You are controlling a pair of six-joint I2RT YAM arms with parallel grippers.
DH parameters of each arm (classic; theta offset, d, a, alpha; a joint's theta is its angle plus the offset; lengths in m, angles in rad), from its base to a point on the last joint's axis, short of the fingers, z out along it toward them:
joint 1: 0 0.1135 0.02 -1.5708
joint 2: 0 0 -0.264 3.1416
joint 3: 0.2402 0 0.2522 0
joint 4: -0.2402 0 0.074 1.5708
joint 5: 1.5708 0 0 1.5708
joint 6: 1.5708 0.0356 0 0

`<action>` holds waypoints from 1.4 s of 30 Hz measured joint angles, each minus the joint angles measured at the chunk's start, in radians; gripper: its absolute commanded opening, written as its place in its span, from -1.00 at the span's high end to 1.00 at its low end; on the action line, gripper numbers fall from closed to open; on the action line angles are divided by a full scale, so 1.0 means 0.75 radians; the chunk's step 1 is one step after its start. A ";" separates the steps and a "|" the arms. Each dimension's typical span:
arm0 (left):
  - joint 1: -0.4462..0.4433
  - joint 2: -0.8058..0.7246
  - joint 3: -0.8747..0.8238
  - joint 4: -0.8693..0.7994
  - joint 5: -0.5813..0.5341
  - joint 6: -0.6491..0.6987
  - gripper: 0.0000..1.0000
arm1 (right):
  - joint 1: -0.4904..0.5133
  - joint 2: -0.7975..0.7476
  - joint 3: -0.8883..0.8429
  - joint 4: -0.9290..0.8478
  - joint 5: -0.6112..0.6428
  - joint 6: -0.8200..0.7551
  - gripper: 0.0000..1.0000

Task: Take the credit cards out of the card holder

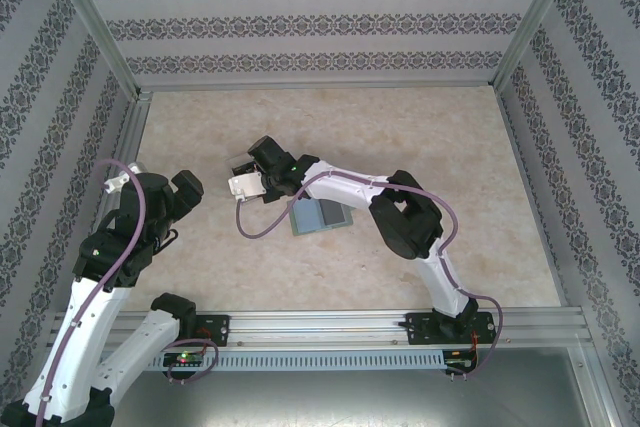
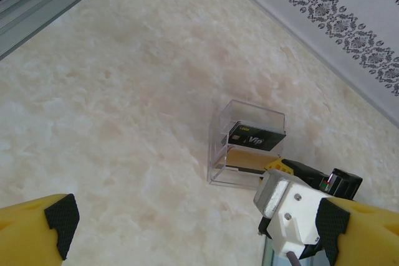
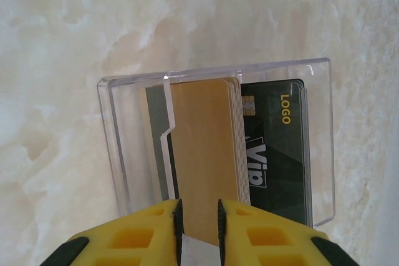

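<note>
A clear plastic tray (image 2: 217, 147) with an inner divider sits on the pale marbled table (image 1: 440, 137), away from the walls (image 1: 320, 22). Grey ornamental-striped wallpaper covers them, framed by aluminium bars (image 1: 310, 82). A slotted metal rail (image 1: 330, 325) runs along the near edge.

White arms (image 1: 345, 185), purple cables (image 1: 258, 235), yellow fingers (image 3: 149, 232)

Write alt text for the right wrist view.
A clear plastic tray on the marbled table holds a tan card stack and a black card marked VIP and LOGO. The right gripper, yellow fingers slightly apart, sits at the tan stack's near edge.
</note>
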 measured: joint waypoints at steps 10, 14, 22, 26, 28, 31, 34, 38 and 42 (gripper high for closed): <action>0.000 0.000 -0.001 0.000 0.012 0.001 -0.99 | -0.001 0.005 0.022 0.037 0.012 0.098 0.42; 0.001 0.007 -0.003 0.002 0.031 0.012 -0.98 | -0.013 -0.006 0.036 0.061 0.011 0.229 0.28; 0.009 0.097 -0.018 0.072 0.143 0.064 -0.99 | -0.113 -0.176 -0.018 0.086 0.037 0.645 -0.64; 0.009 0.144 -0.033 0.119 0.202 0.088 -0.99 | -0.184 -0.326 -0.121 0.116 0.051 0.898 -0.96; 0.009 0.164 -0.034 0.140 0.228 0.107 -0.99 | -0.215 -0.378 -0.168 0.120 0.066 1.016 -0.96; 0.009 0.195 -0.036 0.171 0.273 0.137 -0.99 | -0.251 -0.434 -0.225 0.107 0.132 1.177 -0.96; 0.009 0.230 -0.041 0.219 0.334 0.168 -0.99 | -0.264 -0.469 -0.255 0.055 0.213 1.297 -0.96; 0.009 0.281 -0.068 0.285 0.430 0.188 -0.97 | -0.285 -0.537 -0.322 0.026 0.244 1.472 -0.97; 0.008 0.355 -0.104 0.374 0.549 0.187 -0.85 | -0.419 -0.600 -0.389 0.010 0.042 1.701 -0.97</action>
